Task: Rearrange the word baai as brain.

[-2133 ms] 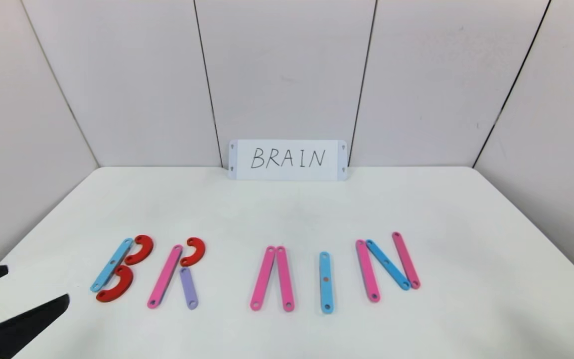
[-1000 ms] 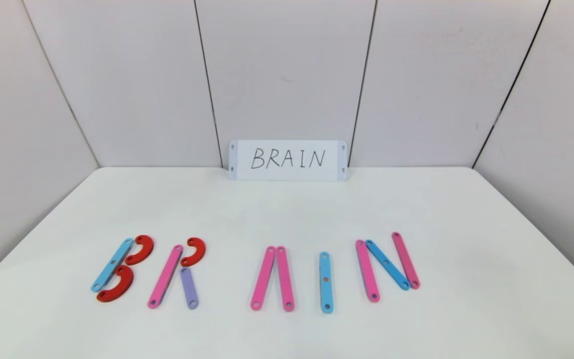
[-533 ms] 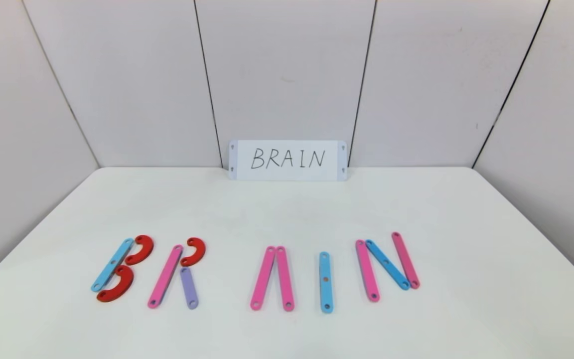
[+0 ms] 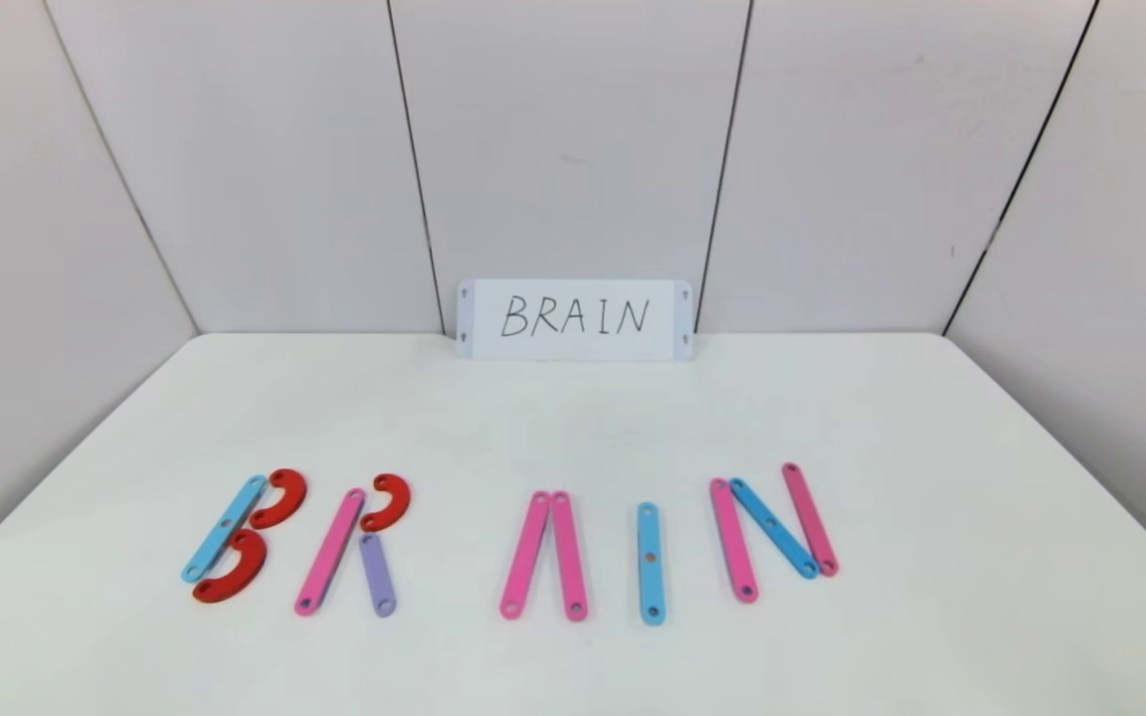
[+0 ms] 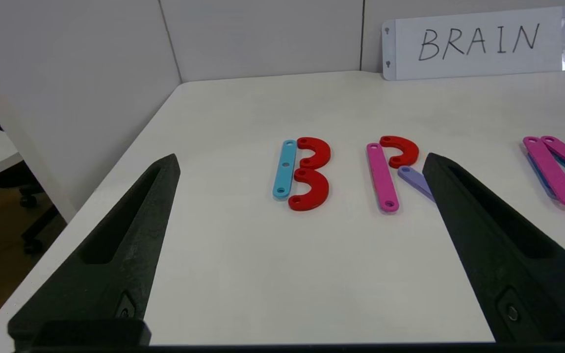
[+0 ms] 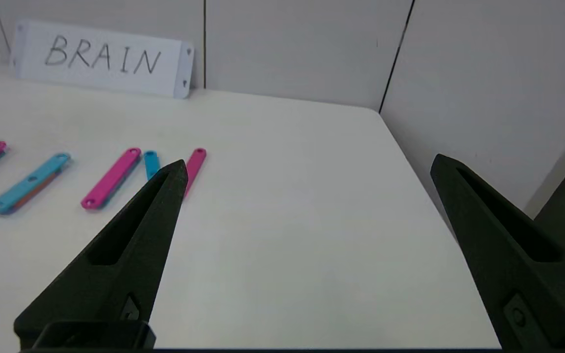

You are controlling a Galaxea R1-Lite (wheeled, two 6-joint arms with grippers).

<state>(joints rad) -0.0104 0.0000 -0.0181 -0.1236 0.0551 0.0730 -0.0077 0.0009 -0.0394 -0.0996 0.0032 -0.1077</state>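
Pink, blue, purple, red word [image 4: 508, 542]

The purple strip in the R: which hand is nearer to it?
Left. The left hand is open, raised and well back from the purple strip, one finger overlapping it in its wrist view; the right hand is open past the N.

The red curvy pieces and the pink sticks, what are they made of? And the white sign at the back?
The red curvy pieces and pink sticks look like flat, stiff plastic or maybe painted wood: solid matte colour, clean edges, small round holes. Which one it is can't be told. The white sign looks like thin card or plastic sheet, smooth, with handwritten black marker letters.
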